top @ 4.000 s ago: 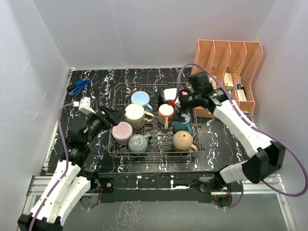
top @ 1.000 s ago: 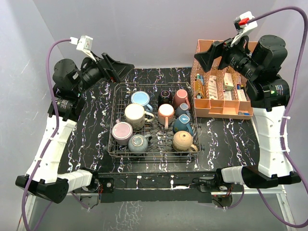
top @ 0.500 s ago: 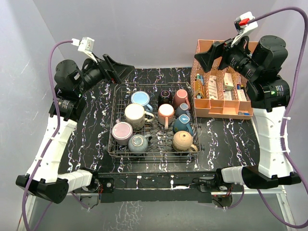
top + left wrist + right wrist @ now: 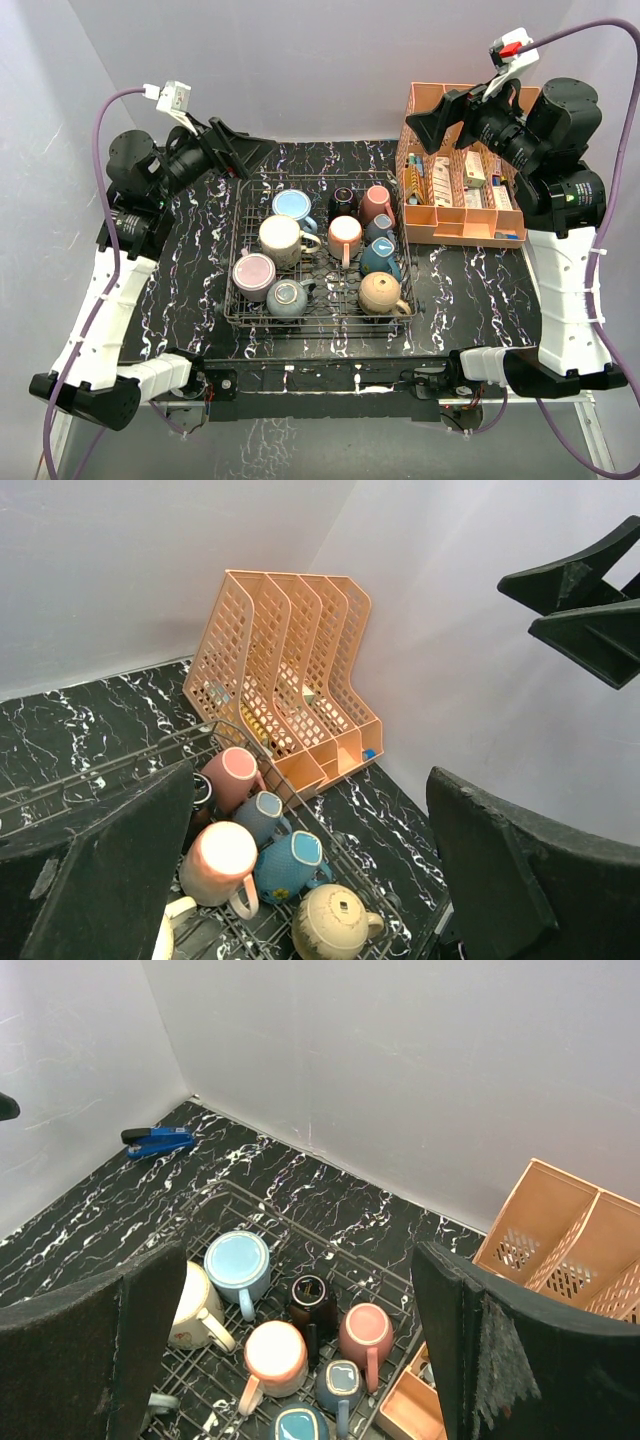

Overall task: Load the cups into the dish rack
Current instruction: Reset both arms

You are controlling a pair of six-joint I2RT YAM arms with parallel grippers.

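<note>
The dish rack (image 4: 238, 222) stands mid-table, a dark wire basket holding several cups upside down. Among them are a light blue one (image 4: 292, 205), a cream one (image 4: 279, 238), a peach one (image 4: 345, 236), a pink one (image 4: 377, 203) and a tan one (image 4: 380, 292). My left gripper (image 4: 247, 150) is raised high over the rack's far left corner, open and empty. My right gripper (image 4: 432, 118) is raised over the far right, also open and empty. The left wrist view looks down between wide fingers (image 4: 100, 870) at the pink cup (image 4: 232, 776). The right wrist view shows the light blue cup (image 4: 237, 1258).
An orange mesh file organizer (image 4: 470, 150) with small items stands at the back right, beside the rack. A blue tool (image 4: 158, 1141) lies on the black marbled table (image 4: 470, 290) near the far left corner. White walls enclose the table on three sides.
Four seconds ago both grippers were down at the rack; both arms have since lifted high. Over the last second they have only shifted slightly. The cups have not moved.
</note>
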